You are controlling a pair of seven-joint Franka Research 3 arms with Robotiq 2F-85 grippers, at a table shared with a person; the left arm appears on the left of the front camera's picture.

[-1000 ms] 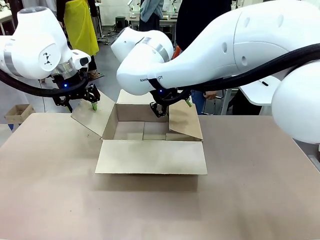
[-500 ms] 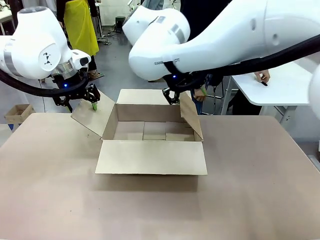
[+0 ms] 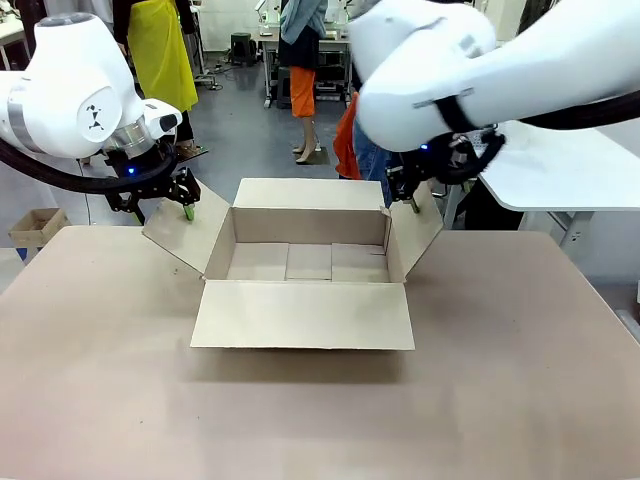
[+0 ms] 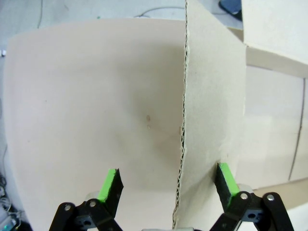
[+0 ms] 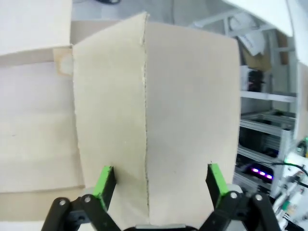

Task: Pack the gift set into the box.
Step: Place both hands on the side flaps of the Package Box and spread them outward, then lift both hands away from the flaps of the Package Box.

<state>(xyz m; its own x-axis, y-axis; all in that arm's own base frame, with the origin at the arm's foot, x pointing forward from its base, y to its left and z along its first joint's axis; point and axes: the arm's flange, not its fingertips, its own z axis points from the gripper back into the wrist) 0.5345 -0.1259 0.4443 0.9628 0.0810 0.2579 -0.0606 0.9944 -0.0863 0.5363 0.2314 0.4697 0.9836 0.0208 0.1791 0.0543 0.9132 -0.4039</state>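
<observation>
Two pincers, one carton, and both are up at its side flaps. The left pincer (image 4: 167, 183) is spread wide, green pads (image 4: 109, 185) well apart, gripping nothing. The corrugated edge of the left flap (image 3: 183, 240) runs up between its fingers, roughly midway between the pads, clear of both. Over to the right pincer (image 5: 160, 180): same story, released, fingers splayed, with the right flap (image 3: 413, 240) standing in the gap between them, not pinched.

From the front, the box (image 3: 305, 228) sits on the table (image 3: 500, 380) below and between the two pincers, its mouth open to the top. The left flap leans outward, its top edge up by the left pincer's fingertips. The right flap leans outward too, its upper corner just under the right pincer. Between the pincers on the far side, the far flap (image 3: 308, 193) is folded outward. On the near side, the near flap (image 3: 303, 315) is folded out and juts out above the table. Down inside, lower than both pincers, the folded bottom panels of the box show as plain brown cardboard. Out beyond the left pincer, away from the box, a small brown carton (image 3: 35, 225) sits past the table's edge.
</observation>
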